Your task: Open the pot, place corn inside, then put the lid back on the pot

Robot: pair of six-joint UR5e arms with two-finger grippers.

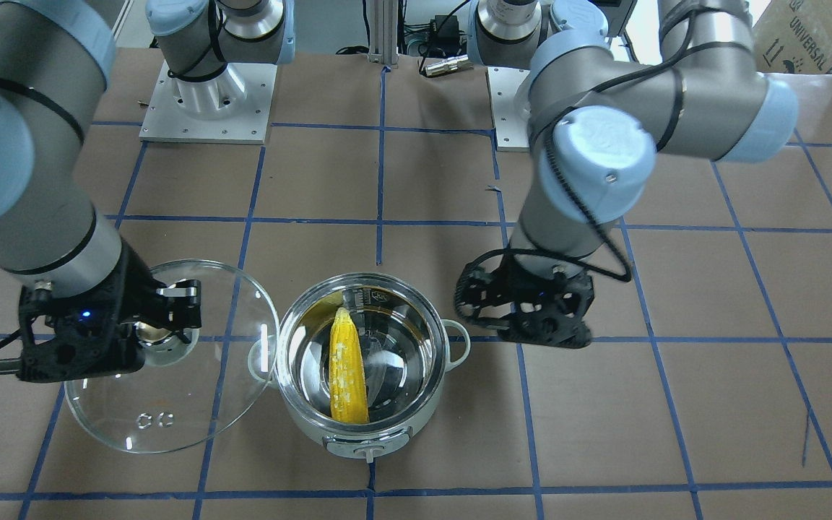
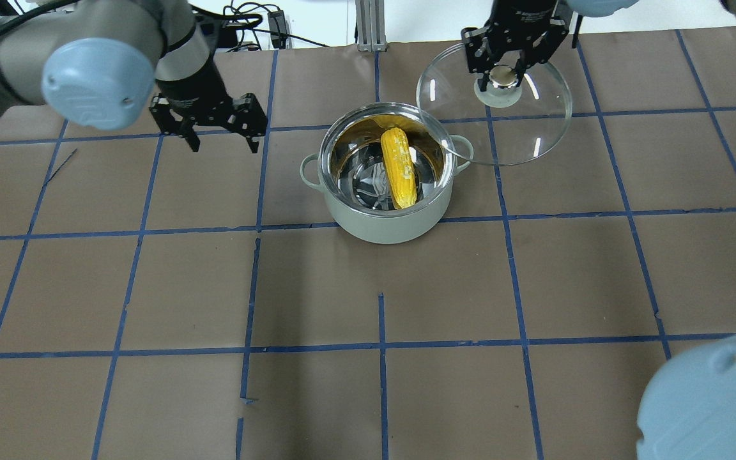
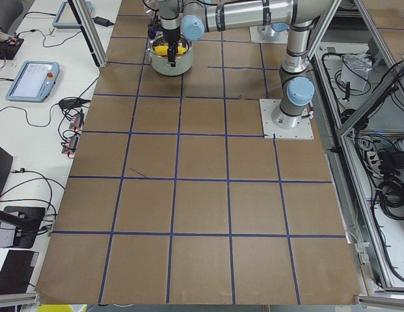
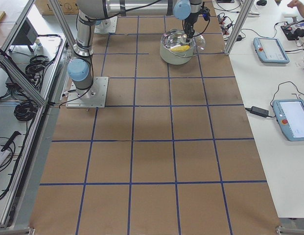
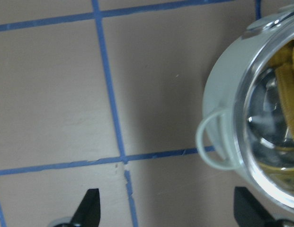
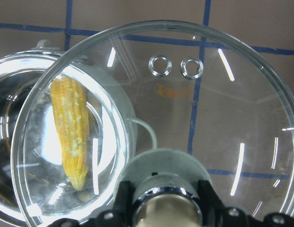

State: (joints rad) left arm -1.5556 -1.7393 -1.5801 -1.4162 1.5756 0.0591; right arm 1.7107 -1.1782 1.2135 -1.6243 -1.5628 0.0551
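The pale mint-white pot stands open on the table, also in the overhead view. The yellow corn lies inside on the steel bottom, tip toward the robot. My right gripper is shut on the knob of the clear glass lid and holds it beside the pot, its edge overlapping the pot's rim and side handle. Through the lid the right wrist view shows the corn. My left gripper is open and empty, off the pot's other side, with the pot at its view's right.
Brown paper with a blue tape grid covers the table. Both arm bases stand on steel plates at the robot's edge. Tablets and cables lie on the side benches, off the work area.
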